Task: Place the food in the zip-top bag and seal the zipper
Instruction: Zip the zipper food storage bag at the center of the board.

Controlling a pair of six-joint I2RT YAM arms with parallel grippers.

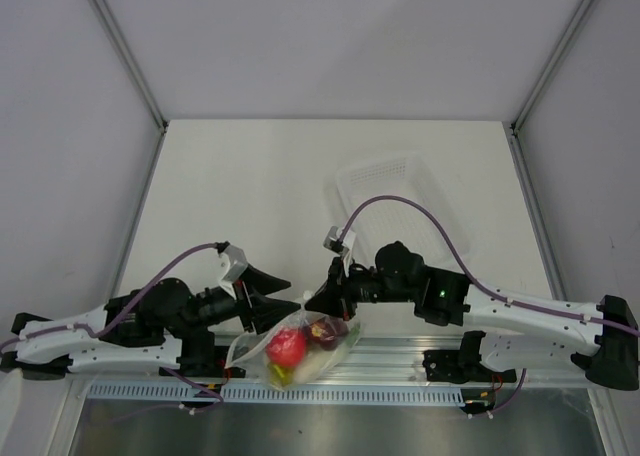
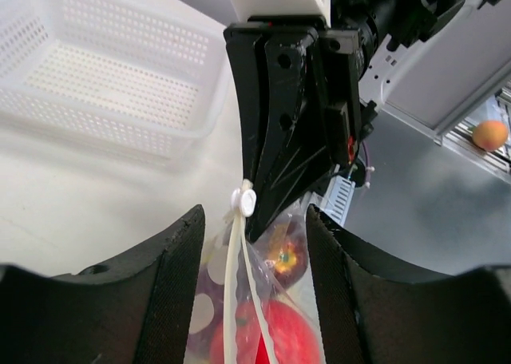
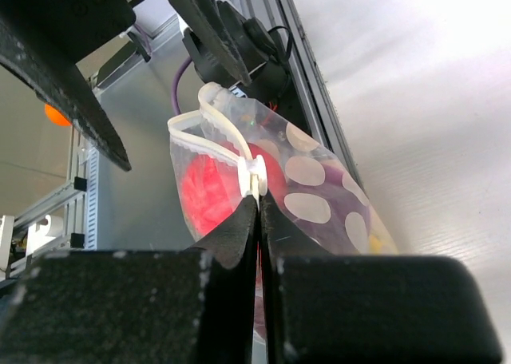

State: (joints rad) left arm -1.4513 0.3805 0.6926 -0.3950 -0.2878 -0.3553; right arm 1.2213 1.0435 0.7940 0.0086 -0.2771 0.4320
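Observation:
The zip-top bag (image 1: 290, 348) hangs between my two grippers over the table's near edge. Inside it are a red round fruit (image 1: 287, 347), a dark red apple (image 1: 326, 330) and a yellow bit (image 1: 278, 376). My right gripper (image 3: 259, 212) is shut on the bag's top edge just under the white slider (image 3: 257, 176) of the zipper (image 3: 209, 134). My left gripper (image 2: 254, 284) is open, its fingers (image 2: 172, 292) on either side of the bag (image 2: 279, 316) without pinching it. The zipper's two strips (image 2: 233, 292) part on the left gripper's side of the slider (image 2: 243, 200).
A white perforated tray (image 1: 400, 191) stands on the table behind the right arm, also in the left wrist view (image 2: 96, 77). An aluminium rail (image 1: 400, 361) runs along the near edge under the bag. An orange ball (image 2: 489, 134) lies on a lower shelf.

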